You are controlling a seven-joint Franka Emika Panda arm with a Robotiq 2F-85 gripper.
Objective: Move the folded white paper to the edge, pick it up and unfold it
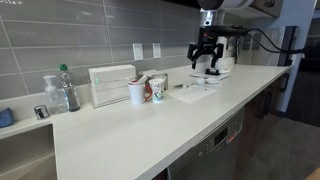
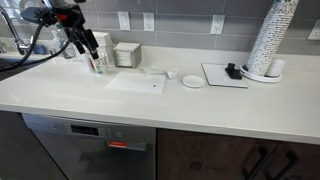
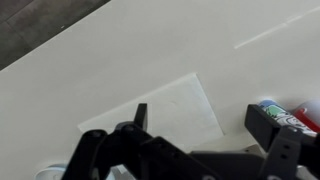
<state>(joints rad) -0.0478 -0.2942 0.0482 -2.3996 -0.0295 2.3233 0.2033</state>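
Observation:
The folded white paper point(image 2: 136, 83) lies flat on the long white countertop, and also shows in an exterior view point(image 1: 194, 93) and in the wrist view point(image 3: 160, 112). My gripper point(image 1: 205, 62) hangs above the counter, over and a little behind the paper, fingers pointing down. It also shows in an exterior view point(image 2: 82, 46). In the wrist view the two fingers point(image 3: 200, 118) are spread wide with nothing between them. The counter's front edge point(image 2: 150, 108) runs in front of the paper.
White cups point(image 1: 147, 90) and a white ribbed box point(image 1: 111, 85) stand by the wall, with bottles point(image 1: 62, 92) beside them. A small dish point(image 2: 192, 81), a flat tray point(image 2: 224, 75) and a tall cup stack point(image 2: 271, 40) stand further along. A dishwasher point(image 2: 88, 145) sits below.

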